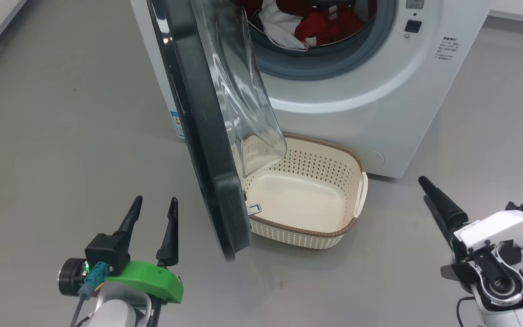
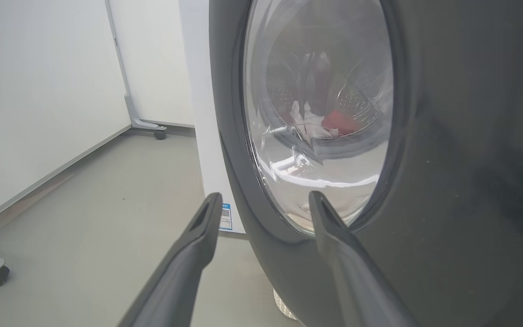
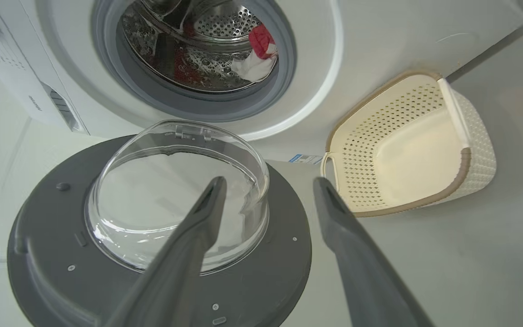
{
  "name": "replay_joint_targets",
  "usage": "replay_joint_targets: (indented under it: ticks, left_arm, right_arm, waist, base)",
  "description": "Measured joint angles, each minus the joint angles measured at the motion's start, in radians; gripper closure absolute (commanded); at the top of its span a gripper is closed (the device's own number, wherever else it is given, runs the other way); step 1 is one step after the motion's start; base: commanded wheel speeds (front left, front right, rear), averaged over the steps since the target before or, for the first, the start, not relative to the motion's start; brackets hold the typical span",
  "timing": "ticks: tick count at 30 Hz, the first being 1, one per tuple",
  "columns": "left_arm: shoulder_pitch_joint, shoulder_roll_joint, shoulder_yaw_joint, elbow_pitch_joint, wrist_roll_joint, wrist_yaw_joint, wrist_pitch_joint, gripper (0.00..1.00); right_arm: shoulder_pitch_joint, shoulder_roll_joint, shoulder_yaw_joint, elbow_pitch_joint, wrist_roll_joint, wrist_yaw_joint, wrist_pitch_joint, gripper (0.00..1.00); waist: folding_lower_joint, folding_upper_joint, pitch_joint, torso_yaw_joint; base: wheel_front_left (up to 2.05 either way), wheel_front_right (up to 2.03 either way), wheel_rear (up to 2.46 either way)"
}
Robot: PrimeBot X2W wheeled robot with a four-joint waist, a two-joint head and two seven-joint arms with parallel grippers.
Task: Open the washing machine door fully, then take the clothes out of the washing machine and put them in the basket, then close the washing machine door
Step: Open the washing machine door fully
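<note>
The washing machine door (image 1: 202,136) is only part way open. It sticks straight out from the washing machine (image 1: 334,122) toward the robot, so in the head view you see it edge on, like a wall standing up. Its hinge is on the left side of the round hole. To open all the way, I think the door has to swing more to the left. The left gripper (image 1: 156,200) is on that left side, just beside the black outer face of the door, not touching it. Its two fingers are spread wide and hold nothing. The right gripper (image 3: 268,181) is on the other side, facing the inner face with the clear glass bowl, and it is well apart from the door. Its fingers are spread wide too and hold nothing. So the left one is nearer, but a push from the right side would send the door the way it needs to go. The red and white clothes (image 1: 325,25) lie inside the drum. The basket (image 1: 316,170) sits empty on the floor (image 1: 61,113), right in front of the machine, just beside the door's inner face.
</note>
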Motion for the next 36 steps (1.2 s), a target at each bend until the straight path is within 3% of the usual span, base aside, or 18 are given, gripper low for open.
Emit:
replay_joint_targets:
  ticks: [8,15,23,30,36]
  left_arm:
    - [0.006,0.001,0.008,0.006,0.007,-0.005,0.0,0.0]
    - [0.006,0.001,0.008,0.018,0.007,-0.013,0.0,0.0]
    - [0.006,0.002,0.016,0.026,0.007,-0.013,0.0,0.0]
    - [0.006,0.002,0.02,0.029,0.007,-0.013,0.0,0.0]
    - [0.006,0.002,0.025,0.032,0.007,-0.013,0.0,0.0]
  right_arm:
    - [0.082,-0.074,0.033,-0.052,-0.287,0.0,-0.21,0.0]
    - [0.15,-0.13,-0.002,-0.046,-0.503,-0.001,-0.419,0.0]
    - [0.158,-0.204,0.002,-0.079,-0.796,-0.098,-0.623,0.0]
    - [0.189,-0.213,0.066,-0.101,-0.973,-0.171,-0.606,0.0]
    - [0.234,-0.186,0.109,-0.101,-1.06,-0.205,-0.604,0.0]
  waist:
    - [0.0,0.0,-0.02,-0.028]
    - [0.0,0.0,-0.028,-0.037]
    - [0.0,0.0,-0.033,-0.045]
    - [0.0,0.0,-0.037,-0.046]
    - [0.0,0.0,-0.042,-0.046]
  base:
    - [0.0,0.0,0.0]
    - [0.0,0.0,0.0]
    - [0.0,0.0,0.0]
    - [0.0,0.0,0.0]
    - [0.0,0.0,0.0]
